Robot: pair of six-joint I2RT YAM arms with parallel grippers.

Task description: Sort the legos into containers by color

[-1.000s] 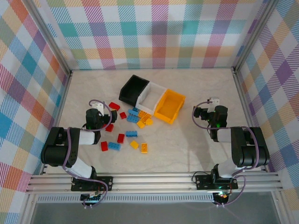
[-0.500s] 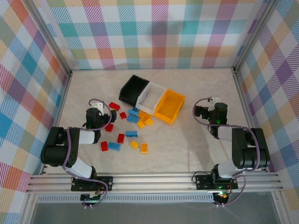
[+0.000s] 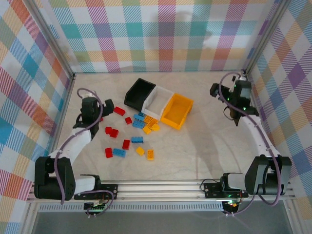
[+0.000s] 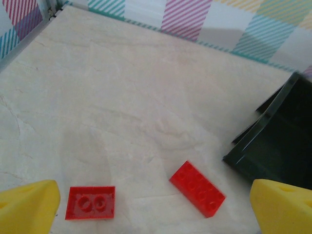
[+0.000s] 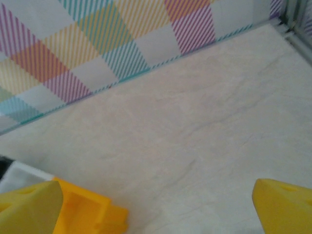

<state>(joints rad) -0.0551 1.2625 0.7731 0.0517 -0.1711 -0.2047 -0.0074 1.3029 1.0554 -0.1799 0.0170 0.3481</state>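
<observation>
**A:** From overhead, how far along is the sorting?

**B:** Not begun, I'd judge. The black bin (image 3: 130, 101), white bin (image 3: 157, 102) and yellow-orange bin (image 3: 176, 111) stand side by side at the far middle of the table (image 3: 204, 141); what shows of their insides is bare. The legos (image 3: 138, 123) lie loose in front of them, red, blue and orange mixed; every one is left to do.

**A:** And the grippers there?

**B:** The left gripper (image 3: 108, 106) hovers left of the bins, jaws wide, holding nothing; the nearest red brick (image 3: 119, 110) lies just beside it. The right gripper (image 3: 215, 90) is near the far right corner, equally wide and empty, well apart from all the bricks; the yellow-orange bin is the closest task thing to it.

**A:** The left wrist view?

**B:** The left gripper (image 4: 156, 212) is spread fully, with nothing held between its yellow fingertips (image 4: 29, 207). A smaller red brick (image 4: 90, 203) lies flat just beside one tip; a longer red brick (image 4: 197, 188) lies ahead, toward the black bin (image 4: 273, 146) on the right.

**A:** And the right wrist?

**B:** The right gripper (image 5: 156, 212) is also wide and grips nothing, fingertips (image 5: 285, 207) at the bottom corners. Bare table stretches ahead; a corner of the yellow-orange bin (image 5: 87, 212) sits beside one tip, with a sliver of the white bin (image 5: 19, 176) behind it. The left arm looks better placed for a first red pick.
</observation>
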